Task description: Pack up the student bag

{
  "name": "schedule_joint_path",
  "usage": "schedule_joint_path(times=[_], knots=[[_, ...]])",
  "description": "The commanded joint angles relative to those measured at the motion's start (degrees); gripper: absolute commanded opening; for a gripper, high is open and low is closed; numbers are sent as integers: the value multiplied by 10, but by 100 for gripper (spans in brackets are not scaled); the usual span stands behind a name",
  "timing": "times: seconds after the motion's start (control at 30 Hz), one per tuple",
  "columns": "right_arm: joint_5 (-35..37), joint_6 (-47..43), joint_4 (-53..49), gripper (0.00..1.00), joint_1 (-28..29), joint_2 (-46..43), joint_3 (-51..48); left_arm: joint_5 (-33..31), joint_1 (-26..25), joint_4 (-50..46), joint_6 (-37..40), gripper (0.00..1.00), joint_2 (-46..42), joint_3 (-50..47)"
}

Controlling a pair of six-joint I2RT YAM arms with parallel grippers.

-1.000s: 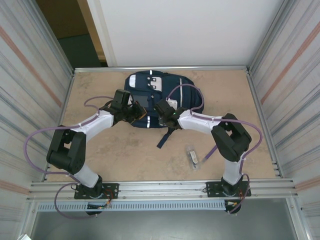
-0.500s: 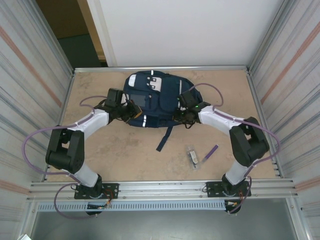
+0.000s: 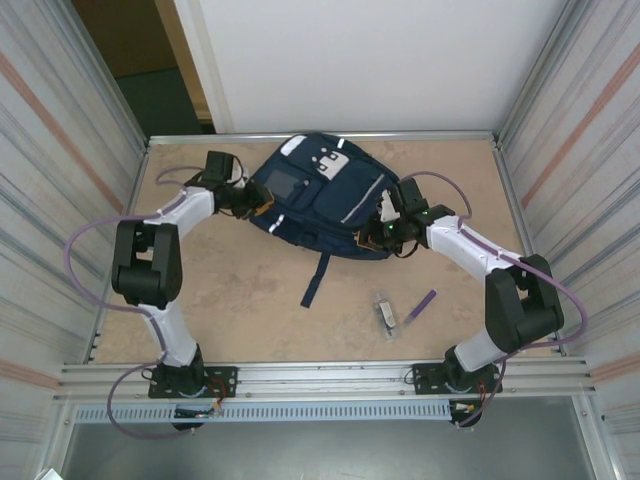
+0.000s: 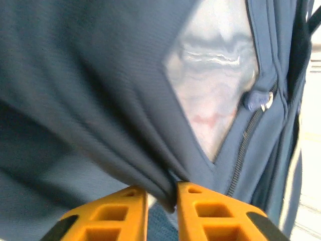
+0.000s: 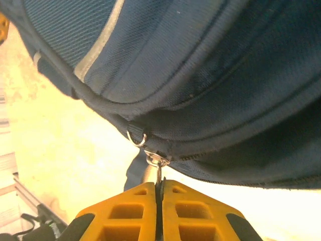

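Swung round roughly in place since the earlier frame, the student bag point(image 3: 320, 205) lies tilted near the far edge of the table point(image 3: 220, 290).
Nearest, at lower right, lie a purple pen point(image 3: 423, 303) and a small flat item point(image 3: 385, 312) too small to identify. Beyond them the right gripper point(image 5: 159, 187) is pressed together on a metal zipper pull point(image 5: 156, 159). The left gripper point(image 4: 161, 193) is opening at a blurred fold of bag fabric, its finger bases cut off by the frame.

Navy student bag point(image 3: 320, 205), white patches, pale stripes; left hand point(image 4: 161, 201), right hand point(image 5: 159, 201) orange; pen point(image 3: 425, 303) seemingly purple.
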Motion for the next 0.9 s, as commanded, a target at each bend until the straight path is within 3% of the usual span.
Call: schedule_joint_path(times=[0.0, 0.13, 0.27, 0.37, 0.5, 0.63, 0.77, 0.87], knots=[[-65, 13, 9, 0, -2, -11, -7, -43, 11, -29, 12, 37, -44, -1], [-75, 20, 27, 0, 4, -15, -3, -66, -43, -36, -26, 50, -141, -87], [-79, 10, 22, 0, 5, -21, -8, -130, -147, 0, -97, 56, -177, -136], [-73, 0, 27, 0, 7, -22, -16, -174, -203, 45, -134, 58, -148, -131], [-71, -6, 36, 0, 20, -21, -17, -193, -231, 84, -170, 58, -88, -93], [-62, -8, 45, 0, 46, -22, -19, -265, -251, 94, -197, 58, -59, -82], [-41, -22, 26, 0, 61, -26, -17, -314, -253, 109, -210, 44, -52, -101], [32, -63, -41, 0, 57, -31, -6, -331, -238, 94, -174, 17, -64, -103]])
